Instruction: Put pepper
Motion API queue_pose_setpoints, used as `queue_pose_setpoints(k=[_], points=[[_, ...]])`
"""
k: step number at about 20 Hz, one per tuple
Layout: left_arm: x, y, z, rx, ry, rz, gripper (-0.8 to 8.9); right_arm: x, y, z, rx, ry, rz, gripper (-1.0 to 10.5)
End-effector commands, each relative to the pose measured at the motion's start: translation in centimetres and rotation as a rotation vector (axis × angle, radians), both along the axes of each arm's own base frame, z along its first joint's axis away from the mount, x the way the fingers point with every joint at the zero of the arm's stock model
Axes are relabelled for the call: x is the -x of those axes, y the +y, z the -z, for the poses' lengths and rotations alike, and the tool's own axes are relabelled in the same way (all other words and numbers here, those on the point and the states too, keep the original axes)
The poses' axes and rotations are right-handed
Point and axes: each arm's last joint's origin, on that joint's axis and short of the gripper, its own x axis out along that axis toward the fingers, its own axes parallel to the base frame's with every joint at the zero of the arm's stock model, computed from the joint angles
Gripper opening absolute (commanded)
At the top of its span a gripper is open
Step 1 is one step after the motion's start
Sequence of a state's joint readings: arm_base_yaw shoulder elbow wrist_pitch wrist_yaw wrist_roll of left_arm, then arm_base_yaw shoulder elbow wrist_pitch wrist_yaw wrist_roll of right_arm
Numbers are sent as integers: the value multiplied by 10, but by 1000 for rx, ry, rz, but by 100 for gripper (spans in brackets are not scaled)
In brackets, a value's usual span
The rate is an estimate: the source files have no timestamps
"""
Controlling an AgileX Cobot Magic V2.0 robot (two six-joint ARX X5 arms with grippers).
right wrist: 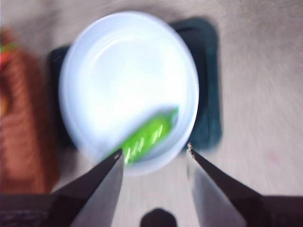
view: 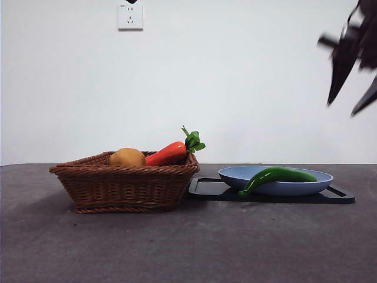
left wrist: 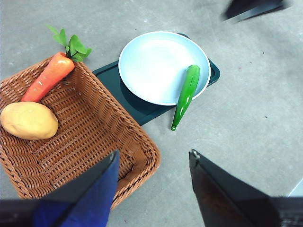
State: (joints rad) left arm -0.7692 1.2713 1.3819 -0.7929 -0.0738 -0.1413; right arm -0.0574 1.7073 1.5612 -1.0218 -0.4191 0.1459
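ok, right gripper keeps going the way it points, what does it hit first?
Most likely the pepper lying across the plate's rim: it sits between the open jaws of the right gripper in the wrist view. That view is blurred, so depth is uncertain.

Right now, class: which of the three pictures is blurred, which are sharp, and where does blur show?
Right wrist view: all smeared, plate and pepper soft. Left wrist view: sharp on the pepper and basket. Front view: sharp except the dark gripper at top right.
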Motion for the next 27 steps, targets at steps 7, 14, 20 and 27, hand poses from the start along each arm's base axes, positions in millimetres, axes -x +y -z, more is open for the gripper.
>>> queue_pose_setpoints(k=[7, 14, 20, 27], points=[[1, -3, -4, 2, -18, 19, 251, 140, 19, -104, 93, -206, -234, 178], [1, -3, -4, 4, -19, 19, 6, 203, 32, -132, 117, -401, -342, 6], [0, -4, -6, 17, -32, 18, 8, 207, 31, -134, 101, -395, -298, 11], [-3, -7, -11, 66, -83, 18, 8, 207, 31, -134, 101, -394, -298, 11]])
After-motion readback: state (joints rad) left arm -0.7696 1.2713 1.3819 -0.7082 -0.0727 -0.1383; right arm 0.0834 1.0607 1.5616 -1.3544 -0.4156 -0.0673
